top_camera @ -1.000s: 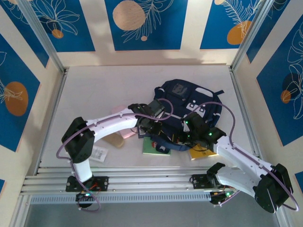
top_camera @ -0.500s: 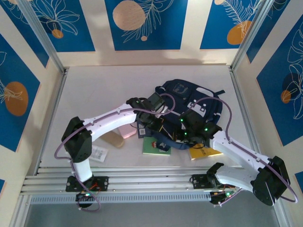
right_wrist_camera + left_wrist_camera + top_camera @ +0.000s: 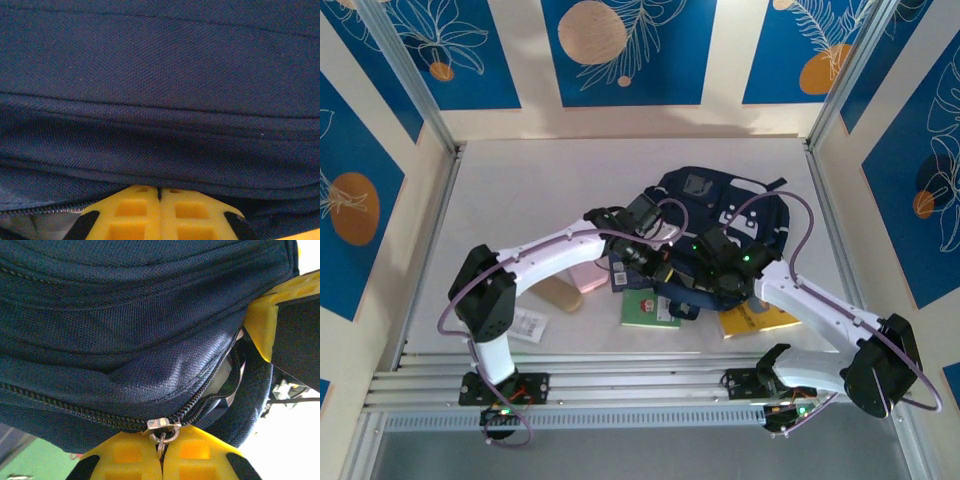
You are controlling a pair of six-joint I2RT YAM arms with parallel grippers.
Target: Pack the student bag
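Top external, student bag (image 3: 695, 205), long axis near-far

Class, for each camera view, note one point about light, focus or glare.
Top external: soft, even light, the student bag sharp, faint shadows under the arms. Left wrist: the zip pull crisp, the lower right corner blown out to white. Right wrist: dim, flat light, no glare, the navy fabric's weave legible.

The backpack (image 3: 125, 315) is navy woven cloth, matt and slightly coarse. Its zip pull (image 3: 161, 425), at 6 o'clock in the left wrist view, is shiny metal. The left gripper (image 3: 162, 445) has fingers (image 3: 125, 455) of matt yellow plastic. The table (image 3: 520, 200) looks smooth, matt white.
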